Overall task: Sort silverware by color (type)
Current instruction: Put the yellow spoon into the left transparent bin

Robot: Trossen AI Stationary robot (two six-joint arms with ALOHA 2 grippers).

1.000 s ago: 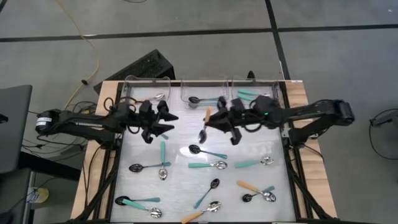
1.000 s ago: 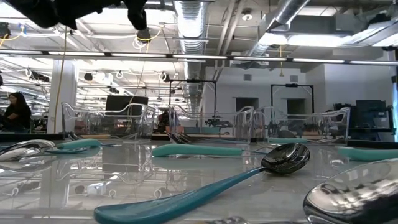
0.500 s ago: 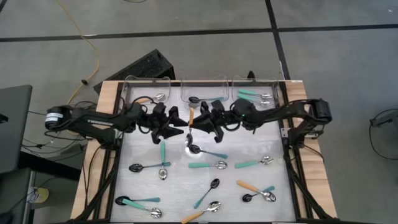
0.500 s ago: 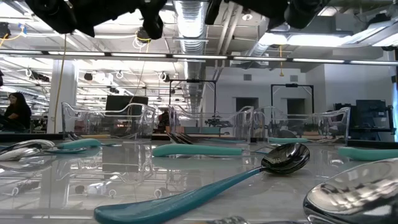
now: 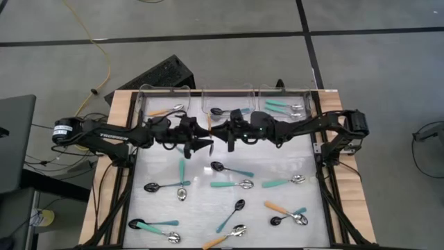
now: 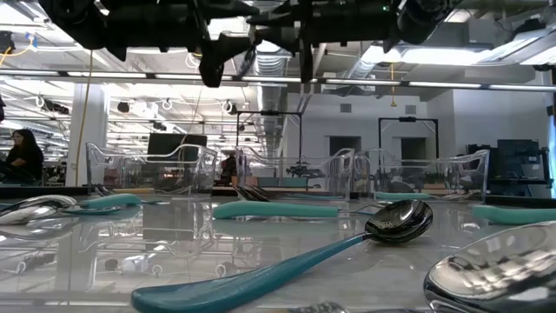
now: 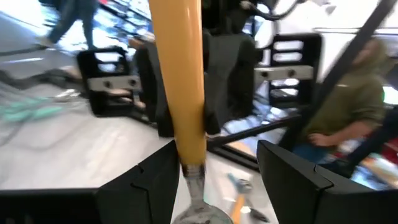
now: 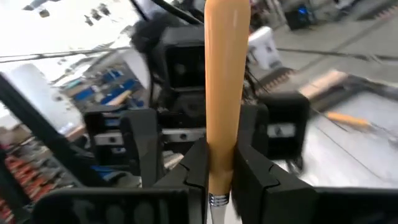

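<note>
I can read the brand name Trossen on my left arm. My left gripper (image 5: 206, 141) hangs above the table's (image 5: 305, 201) far middle, at nine o'clock from my right one, fingers (image 7: 158, 180) spread wide around the orange-handled spoon (image 7: 180, 81) without pinching it. My right gripper (image 5: 214, 132) pinches that spoon (image 8: 226, 93) by its handle. A second ago my claws stood well apart; now they meet tip to tip. Other spoons (image 5: 232, 170) lie below at six o'clock.
</note>
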